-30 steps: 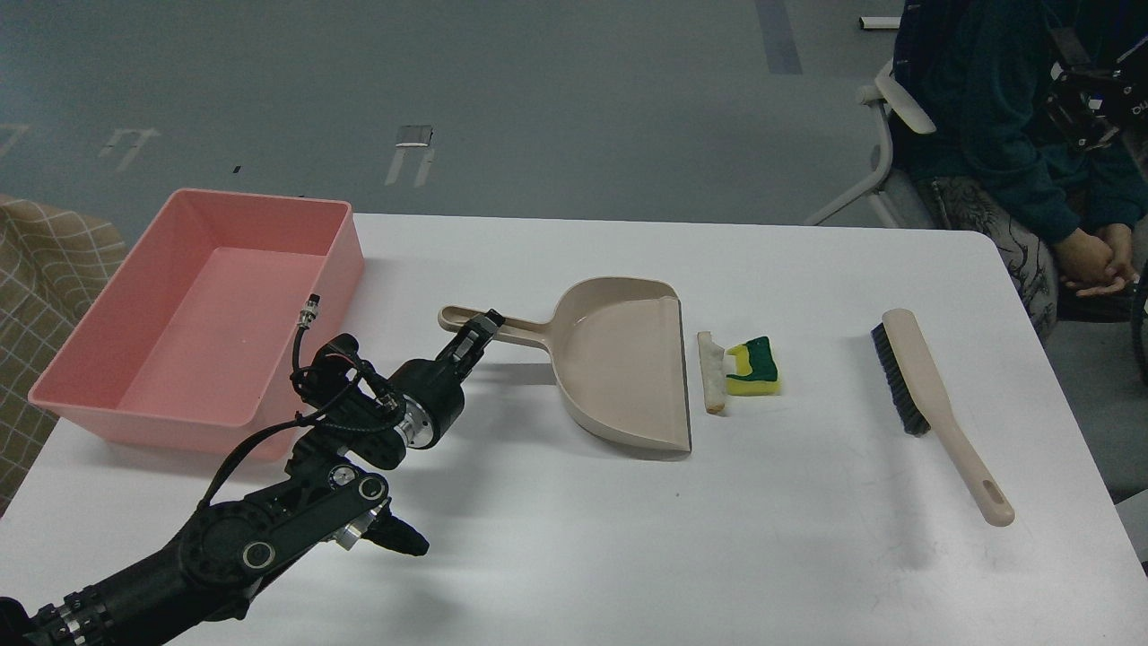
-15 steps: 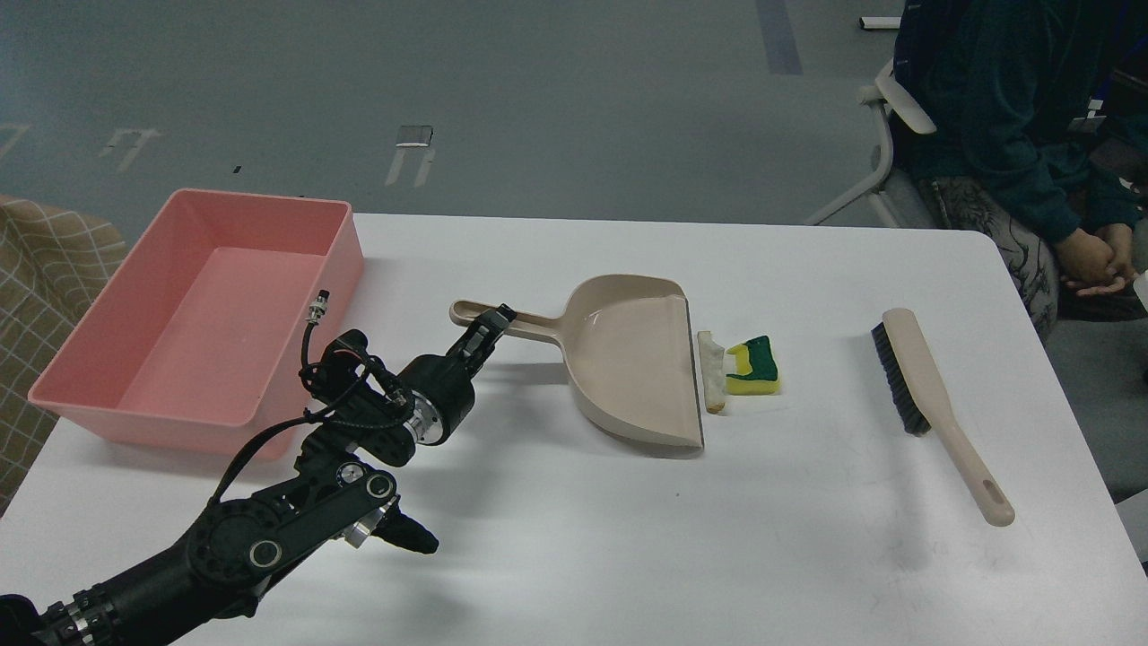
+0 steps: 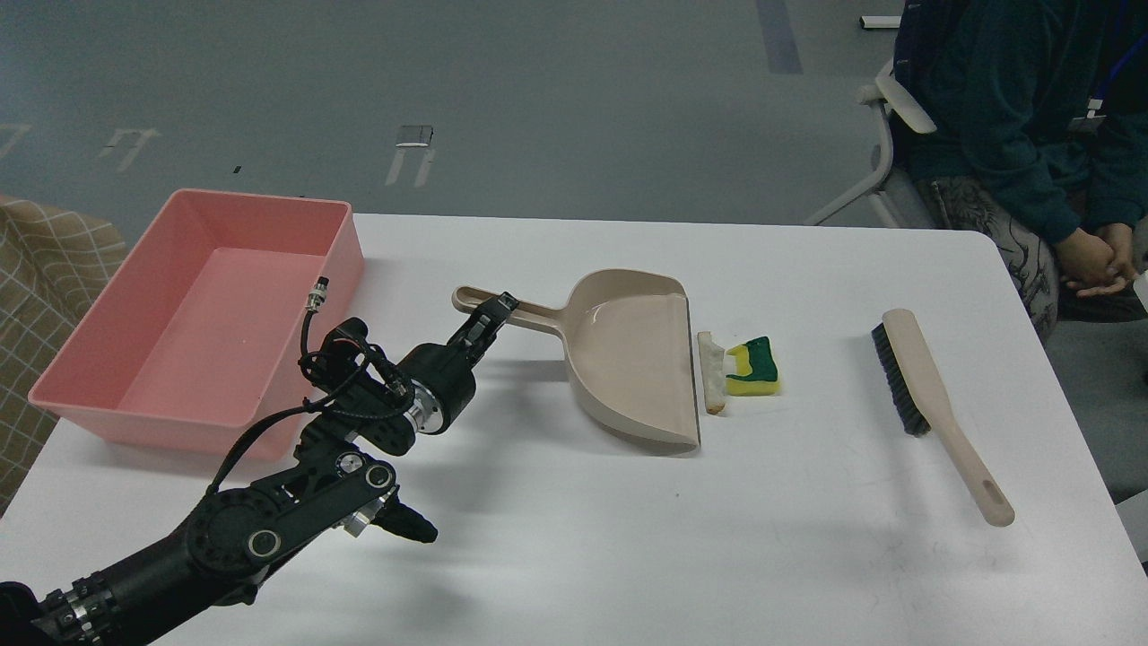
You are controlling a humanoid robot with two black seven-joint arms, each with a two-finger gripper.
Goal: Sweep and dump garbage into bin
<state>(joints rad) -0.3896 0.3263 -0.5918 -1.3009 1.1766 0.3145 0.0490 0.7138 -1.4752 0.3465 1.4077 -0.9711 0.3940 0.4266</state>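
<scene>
Where the white bench [image 3: 574,538] fills most of the room in front of me, everything for the job lies spread across it. The pink bin [image 3: 193,318] is the biggest thing on it, sitting at the far left corner with its long side running away from me, nothing visible inside. The robot's left arm reaches in from the lower left, black and cabled, passing just in front of the bin's near right corner. Next in size is the beige dustpan [image 3: 632,354] near the middle of the bench, handle pointing left, open lip facing right. The left gripper [image 3: 491,318] sits at that handle, and its jaws look clamped on it about the middle of the handle, though they are small and dark from here. The right arm is nowhere in sight.

Over to the right, well apart from the pan, a beige brush [image 3: 937,404] with black bristles lies flat, its handle running toward the bench's near right edge.

Smallest of all is the garbage [image 3: 752,368]: the yellow sponge scrap with its dark green layer rests just beside the dustpan's lip, and the thin off-white strip [image 3: 712,372] lies between scrap and lip, parallel to the lip and almost touching it.

A seated person [image 3: 1013,135] occupies the far right corner beyond the bench.
</scene>
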